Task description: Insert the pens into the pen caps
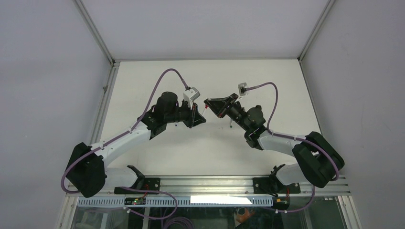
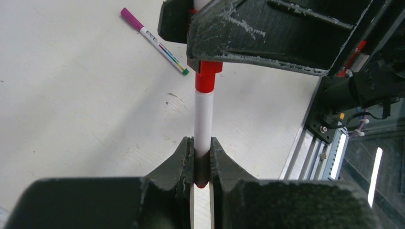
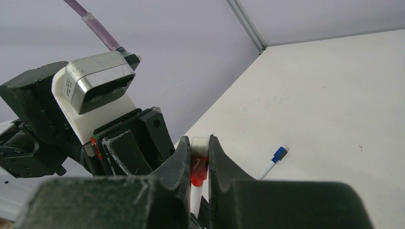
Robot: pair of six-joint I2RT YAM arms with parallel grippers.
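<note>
Left fingers (image 2: 183,162) pinch white red-tipped pen (image 2: 203,119) | right fingers (image 3: 180,164) pinch stubby red cap (image 3: 198,170)

L arm (image 1: 119,140) reaches fwd from its base at near-left, elbow bent, forearm angled in toward centre. R arm (image 1: 282,139) mirrors it from near-right, forearm angled up & left. L pincer (image 1: 200,116) & R pincer (image 1: 208,105) meet tip to tip mid-scene, just beside each other. L fingers (image 2: 184,162) clamped on the barrel of the red pen (image 2: 204,114), one pad each side. R fingers (image 3: 184,162) closed on the red cap (image 3: 198,171) at the pen's far end. In L wrist view, R pincer spans the top of frame, facing back at it. In R wrist view, L pincer sits left, close behind.
</note>
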